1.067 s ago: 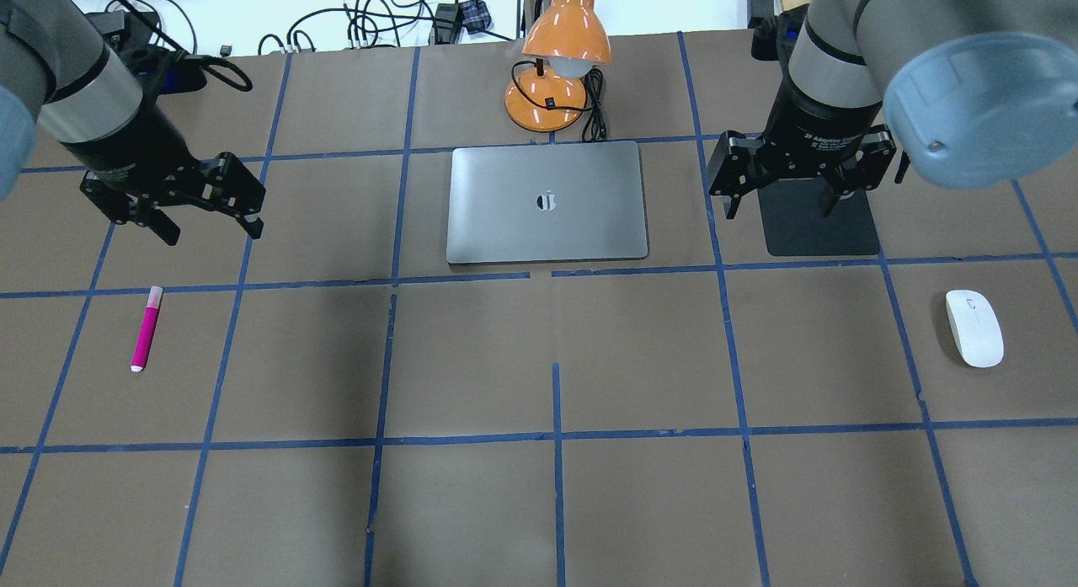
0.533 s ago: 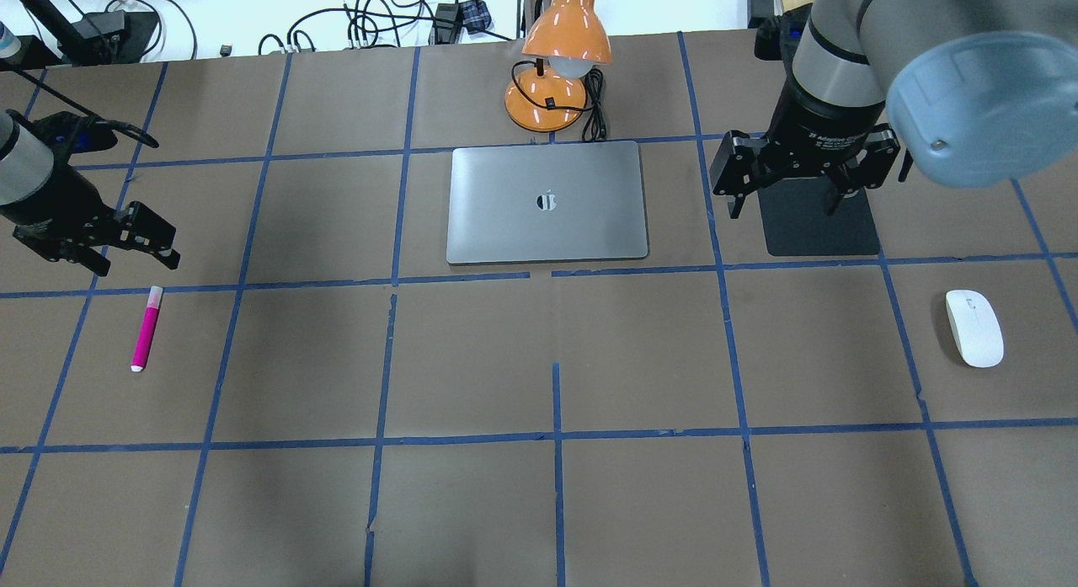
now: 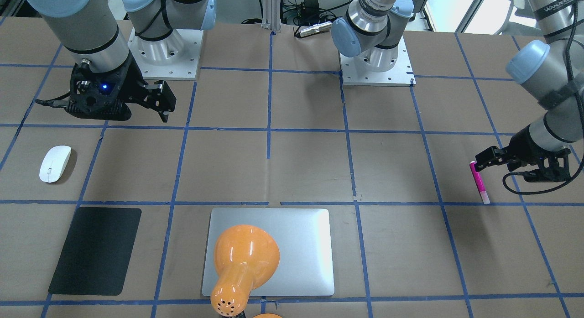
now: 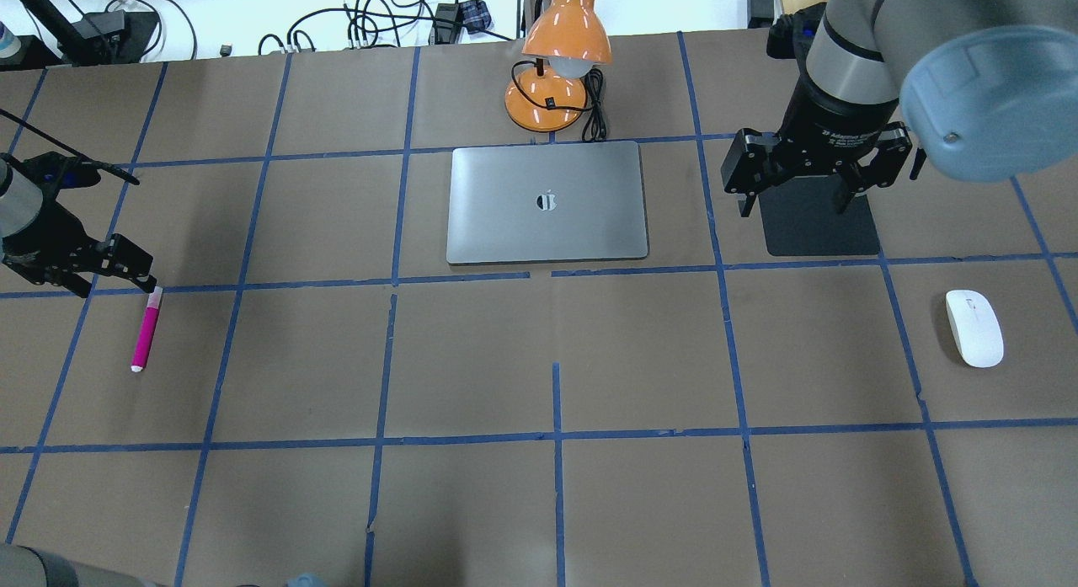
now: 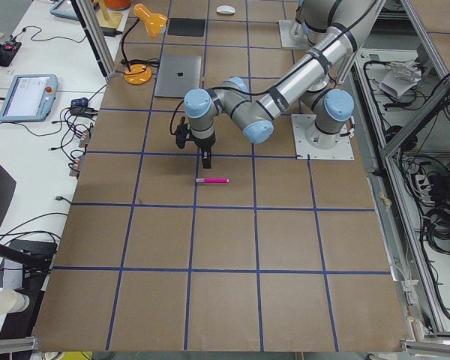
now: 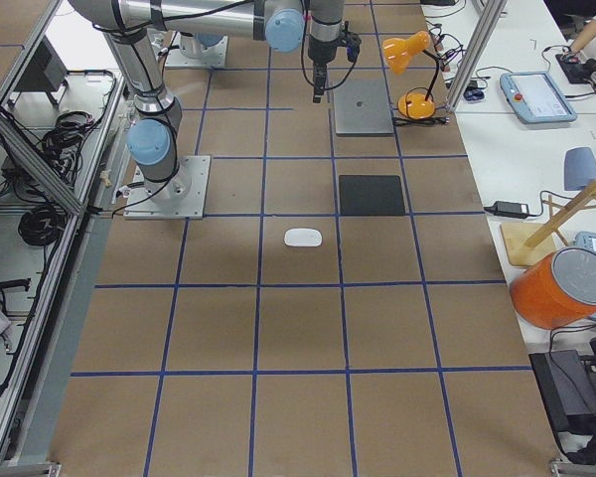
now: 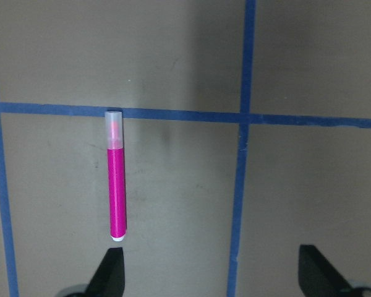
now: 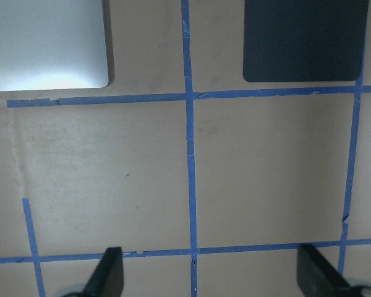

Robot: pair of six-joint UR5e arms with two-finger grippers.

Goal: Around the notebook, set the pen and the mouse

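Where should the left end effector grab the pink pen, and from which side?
Mid-barrel on the magenta part of the pen, coming straight down from above. It lies flat on the table, slim and straight, so the open left end effector should likely close across its narrow width.

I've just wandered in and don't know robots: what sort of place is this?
Probably a robotics research lab: a left arm and right arm are bolted to a table gridded with blue tape, and a control tablet and loose cables sit alongside.
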